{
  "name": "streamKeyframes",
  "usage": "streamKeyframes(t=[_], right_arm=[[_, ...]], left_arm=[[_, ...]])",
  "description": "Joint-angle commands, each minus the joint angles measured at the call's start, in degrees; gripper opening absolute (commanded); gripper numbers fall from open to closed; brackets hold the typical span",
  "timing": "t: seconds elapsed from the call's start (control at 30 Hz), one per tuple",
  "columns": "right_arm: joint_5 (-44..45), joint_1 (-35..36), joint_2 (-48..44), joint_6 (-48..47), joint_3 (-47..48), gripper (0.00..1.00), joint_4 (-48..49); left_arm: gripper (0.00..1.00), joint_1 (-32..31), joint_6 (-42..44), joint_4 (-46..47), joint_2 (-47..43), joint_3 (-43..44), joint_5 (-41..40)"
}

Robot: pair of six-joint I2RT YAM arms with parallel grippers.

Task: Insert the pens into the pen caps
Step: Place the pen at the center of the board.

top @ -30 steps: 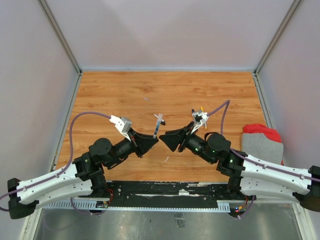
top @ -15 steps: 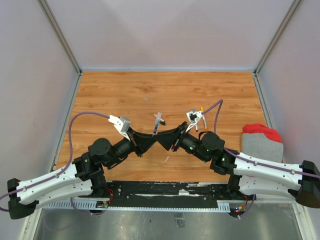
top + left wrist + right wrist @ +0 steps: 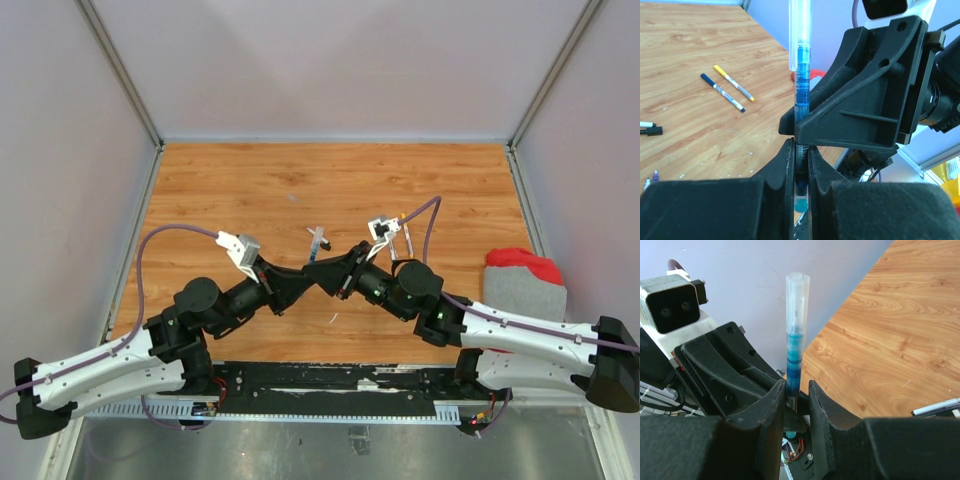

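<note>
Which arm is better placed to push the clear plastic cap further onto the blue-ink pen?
Probably the right. The left gripper is shut low on the blue-ink pen, steadying it. The right gripper flanks the barrel below the clear plastic cap, a gap showing, so it is free.

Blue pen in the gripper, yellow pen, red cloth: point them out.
blue pen (image 3: 801,90), left wrist view, blue barrel section.
yellow pen (image 3: 734,84), left wrist view, mid-barrel.
red cloth (image 3: 522,261), top view, red upper edge.

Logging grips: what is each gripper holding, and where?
Left gripper clamps the blue pen by its lower barrel; right gripper straddles it with a gap, not gripping.
</note>
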Motion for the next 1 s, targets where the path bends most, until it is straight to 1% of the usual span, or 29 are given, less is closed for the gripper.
streamKeyframes(t=[0.0,0.17,0.2,0.23,0.3,0.33,0.4,0.47,0.63,0.7,0.77,0.83,0.97], right_arm=[[0.58,-0.33,0.71,0.27,2.49,0.24,1.78],[0.75,-0.33,0.71,-0.01,2.83,0.02,0.64],[1.08,-0.33,0.52,-0.41,2.95,0.01,-0.38],[1.53,-0.35,0.33,-0.81,3.18,0.01,-1.62],[2.8,-0.42,-0.28,-1.69,3.85,0.01,-4.98],[3.39,-0.46,-0.61,-2.2,4.36,0.0,-7.49],[5.07,-0.51,-1.06,-3.18,5.74,0.0,-12.94],[6.14,-0.75,-1.22,-4.89,6.91,0.01,-16.35],[10.88,-2.44,-1.96,-9.47,10.98,0.0,-29.01],[11.09,-4.26,-2.23,-10.3,12.19,0.01,-33.48],[9.76,-7.1,-2.53,-10.44,12.93,0.0,-37.03],[7.07,-10.53,-2.65,-10.54,13.32,0.0,-39.7],[1.18,-17.61,-2.06,-10.95,13.8,0.01,-44.05]], left_arm=[[0.0,0.19,0.37,2.96,0.34,-0.5,1.34],[0.01,0.18,0.6,3.08,1.41,0.03,2.04],[0.03,0.19,0.62,3.01,1.58,0.16,2.12],[0.07,0.17,0.59,2.78,1.67,0.31,2.13],[0.18,0.14,0.72,2.14,2.05,0.9,2.05],[0.22,0.14,0.84,1.68,2.27,1.25,2.01],[0.27,0.13,1.05,0.37,3.05,2.12,1.52],[0.3,0.19,1.28,-1.47,3.9,3.14,0.75],[0.42,0.17,1.31,-5.23,5.31,4.97,-2.52],[0.45,0.22,1.48,-7.57,7.1,6.52,-4.39],[0.46,0.92,1.57,-10.3,9.89,8.49,-5.73],[0.46,4.42,1.57,-13.6,13.41,10.64,-4.13],[0.49,11.75,1.87,-16.0,18.12,12.33,1.43]])
